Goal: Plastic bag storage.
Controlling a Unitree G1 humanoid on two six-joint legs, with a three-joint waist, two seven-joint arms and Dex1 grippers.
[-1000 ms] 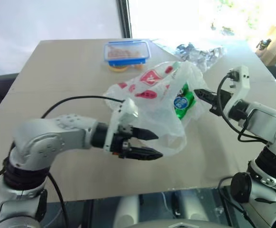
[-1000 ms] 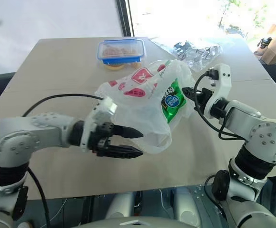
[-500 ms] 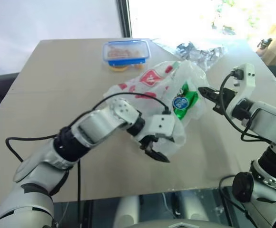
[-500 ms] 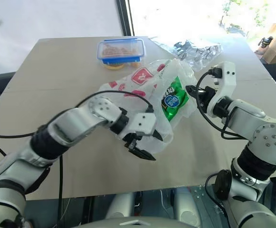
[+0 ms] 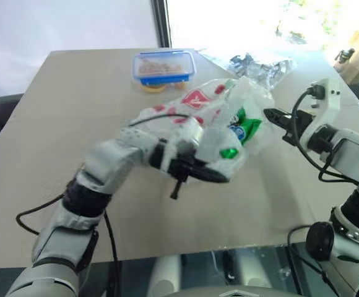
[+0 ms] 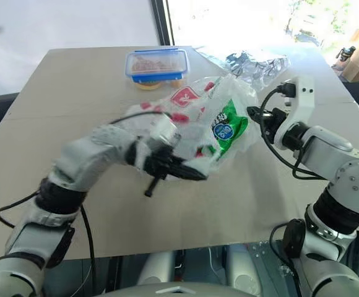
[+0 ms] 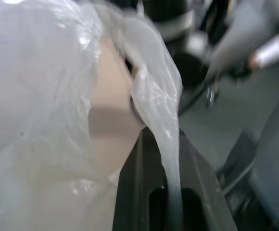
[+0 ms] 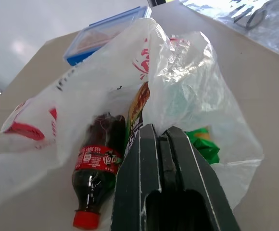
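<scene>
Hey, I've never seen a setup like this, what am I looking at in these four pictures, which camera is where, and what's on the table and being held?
This is a two-armed humanoid robot working at a table. The two wide pictures come from cameras in its head, looking down over its arms. The other two come from cameras on each wrist, looking along that gripper's two black fingers.

On the table lies a thin white plastic bag with red marks. Through it you can see a green packet, and the right wrist view shows a cola bottle with a red cap inside. Farther back sit a blue-lidded food box and a crumpled clear silvery bag.

The left gripper is shut on a strip of the plastic bag, seen pinched in its wrist view. The right gripper is shut at the bag's far edge.
</scene>
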